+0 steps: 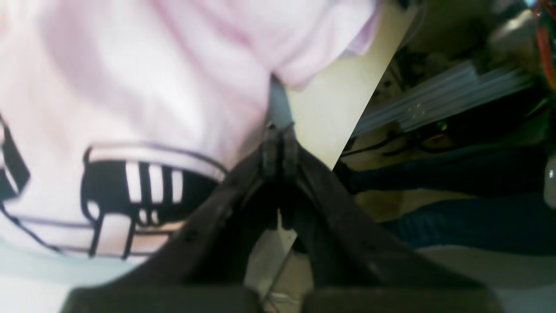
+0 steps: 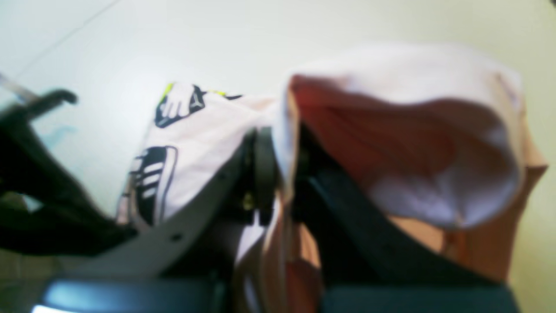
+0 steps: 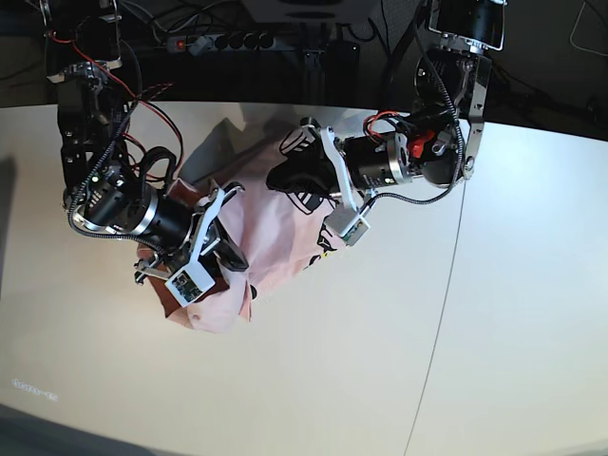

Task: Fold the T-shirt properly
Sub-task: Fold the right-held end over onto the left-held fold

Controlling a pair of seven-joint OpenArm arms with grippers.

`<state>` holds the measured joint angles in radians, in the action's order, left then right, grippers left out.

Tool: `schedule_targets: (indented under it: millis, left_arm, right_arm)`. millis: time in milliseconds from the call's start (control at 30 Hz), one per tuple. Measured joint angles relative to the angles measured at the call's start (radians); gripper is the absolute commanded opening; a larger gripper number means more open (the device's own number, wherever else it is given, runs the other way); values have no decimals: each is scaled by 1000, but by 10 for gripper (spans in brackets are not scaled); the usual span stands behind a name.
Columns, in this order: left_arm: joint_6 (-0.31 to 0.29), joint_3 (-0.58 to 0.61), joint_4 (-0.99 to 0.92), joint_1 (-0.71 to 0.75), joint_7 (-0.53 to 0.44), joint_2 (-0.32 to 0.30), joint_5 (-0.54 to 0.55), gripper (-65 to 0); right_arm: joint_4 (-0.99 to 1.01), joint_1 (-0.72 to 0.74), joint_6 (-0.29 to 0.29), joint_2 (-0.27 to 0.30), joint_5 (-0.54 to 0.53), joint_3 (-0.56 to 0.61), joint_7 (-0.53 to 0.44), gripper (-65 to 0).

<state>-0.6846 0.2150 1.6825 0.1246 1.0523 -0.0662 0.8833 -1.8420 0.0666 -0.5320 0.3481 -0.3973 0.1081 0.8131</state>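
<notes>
The pale pink T-shirt (image 3: 261,223) hangs bunched over the middle of the table between both arms. Its black print (image 1: 143,187) faces the left wrist camera, and the yellow-black graphic (image 2: 178,104) shows in the right wrist view. My left gripper (image 3: 285,178) is at the shirt's far right part; in the left wrist view (image 1: 279,130) its fingers are closed beside the T-shirt (image 1: 152,87). My right gripper (image 3: 237,258) is at the near left part; in the right wrist view (image 2: 280,169) it is shut on an edge of the T-shirt (image 2: 412,130), which hangs over the jaw.
The pale table (image 3: 380,361) has a seam (image 3: 442,313) running down its right part. A power strip (image 3: 228,40) and cables lie behind the far edge. In the left wrist view the table edge (image 1: 365,108) is close, with an aluminium profile (image 1: 456,91) beyond it.
</notes>
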Motion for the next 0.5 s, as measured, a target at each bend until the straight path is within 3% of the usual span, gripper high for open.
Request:
schedule_targets:
  millis: [200,333,500]
  left_arm:
    - [0,-6,3,2,10,-18,-3,-650]
    - [0,-86,3,3,14,-19,0,-650]
    - [0,-236,3,3,119,-19,134,-650]
  right_arm:
    - [0,23,0,-2,104,139,0,-650]
    - [0,45,0,-2,175,234,-1,-650]
    - [0,43,0,-2,238,327,-3,-650]
